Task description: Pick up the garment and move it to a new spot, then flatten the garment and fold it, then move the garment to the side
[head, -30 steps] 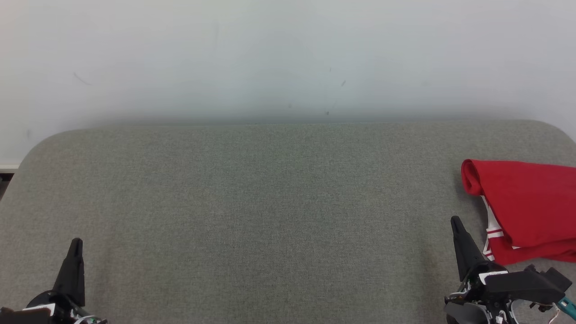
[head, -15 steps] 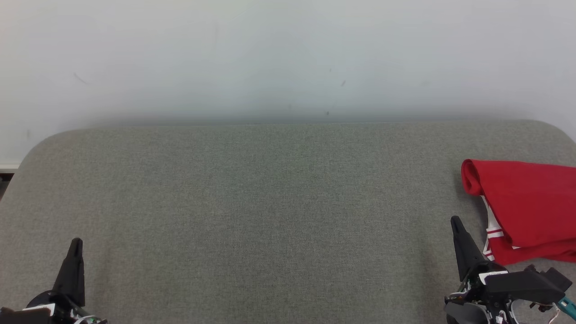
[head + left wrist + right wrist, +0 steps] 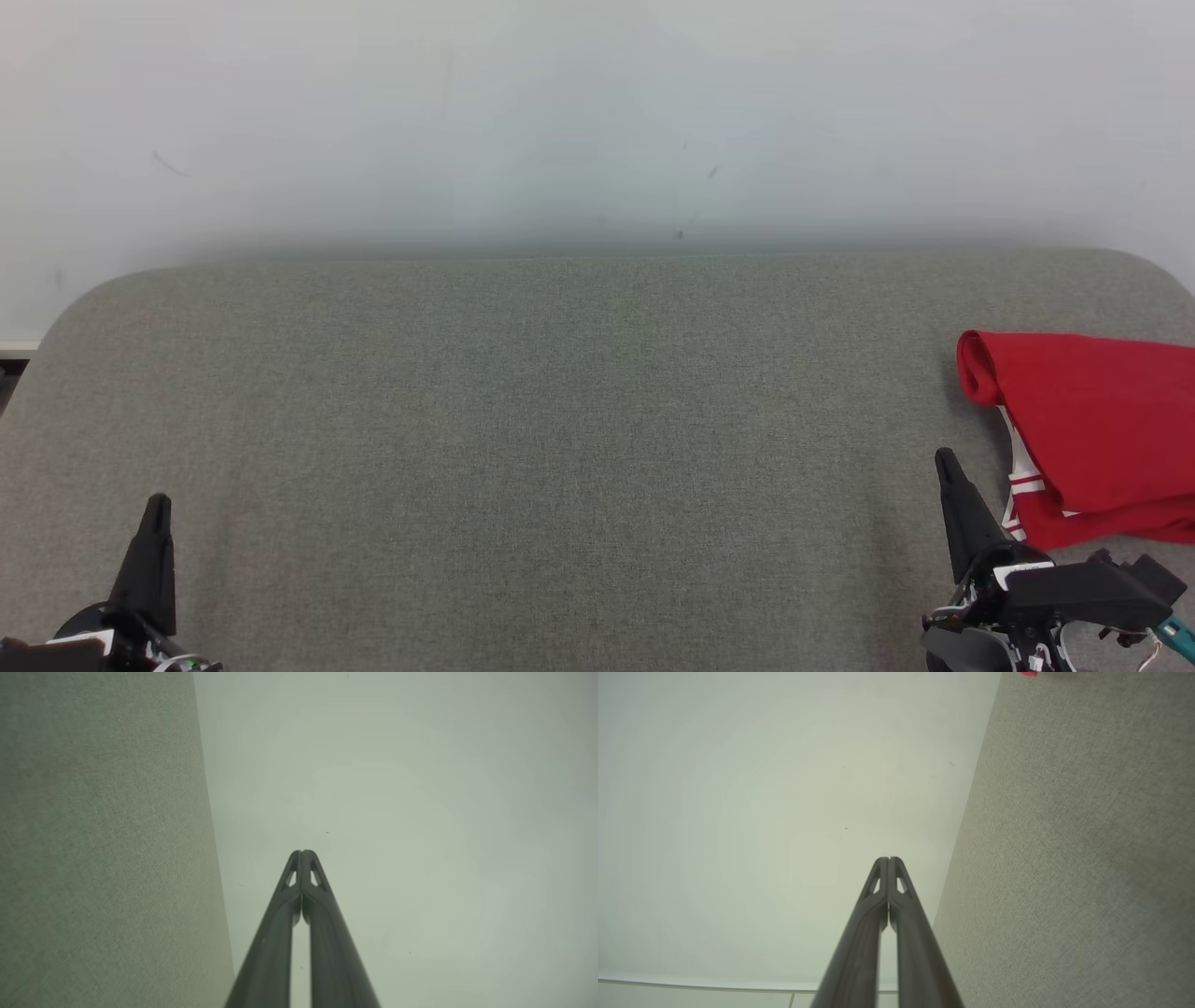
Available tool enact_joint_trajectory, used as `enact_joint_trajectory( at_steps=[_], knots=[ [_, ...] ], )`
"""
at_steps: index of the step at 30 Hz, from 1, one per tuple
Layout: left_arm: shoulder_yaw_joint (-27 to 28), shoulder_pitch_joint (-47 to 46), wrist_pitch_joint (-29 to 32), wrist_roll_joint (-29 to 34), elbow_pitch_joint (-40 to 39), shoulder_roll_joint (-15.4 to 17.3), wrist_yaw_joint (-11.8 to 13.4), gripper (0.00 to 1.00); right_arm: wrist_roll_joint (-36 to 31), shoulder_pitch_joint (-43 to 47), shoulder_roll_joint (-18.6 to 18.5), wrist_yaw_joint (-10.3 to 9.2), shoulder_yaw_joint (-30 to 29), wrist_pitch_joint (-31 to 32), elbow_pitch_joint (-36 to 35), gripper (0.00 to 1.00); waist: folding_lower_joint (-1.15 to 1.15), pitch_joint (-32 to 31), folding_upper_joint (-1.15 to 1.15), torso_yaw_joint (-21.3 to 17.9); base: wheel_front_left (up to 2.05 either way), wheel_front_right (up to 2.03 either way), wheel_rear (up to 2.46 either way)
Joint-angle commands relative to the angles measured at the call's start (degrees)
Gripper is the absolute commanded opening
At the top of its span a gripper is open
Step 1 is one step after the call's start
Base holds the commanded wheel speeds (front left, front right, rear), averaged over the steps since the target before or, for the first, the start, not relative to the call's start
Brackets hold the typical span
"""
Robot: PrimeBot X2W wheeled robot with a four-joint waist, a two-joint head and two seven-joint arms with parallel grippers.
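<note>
Garment, red with white trim, lies in a loosely folded bundle on the grey fabric-covered table. It sits just to the right of the right gripper, whose two dark fingers are pressed together on nothing. The bundle's rolled corner sits ahead of that fingertip and to its right. Its white-striped lower edge runs close by the base of the fingers, and whether the two touch cannot be told.

Well away across the table, the left gripper is likewise closed tip to tip and empty, with bare grey cloth between the two grippers. Both point toward the pale wall behind the table's far edge. In the right wrist view a sliver of red shows at the top edge, to the right of the closed fingers.

Compared with a second ago, nothing has shifted. The garment, both grippers and the camera's framing all match the earlier frames.
</note>
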Motion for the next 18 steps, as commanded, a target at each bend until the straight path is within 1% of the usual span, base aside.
enact_joint_trajectory(
  at_steps=[1, 18],
  knots=[
    [0.2, -0.4, 0.3, -0.1, 0.1, 0.1, 0.0, 0.0, 0.4, -0.4, -0.4, -0.02, -0.1, 0.0, -0.2, 0.0, 0.0, 0.0, 0.0, 0.0, 0.0, 0.0, 0.0],
    [0.2, -0.4, 0.3, -0.1, 0.1, 0.1, 0.0, 0.0, 0.4, -0.4, -0.4, -0.02, -0.1, 0.0, -0.2, 0.0, 0.0, 0.0, 0.0, 0.0, 0.0, 0.0, 0.0]
  ],
)
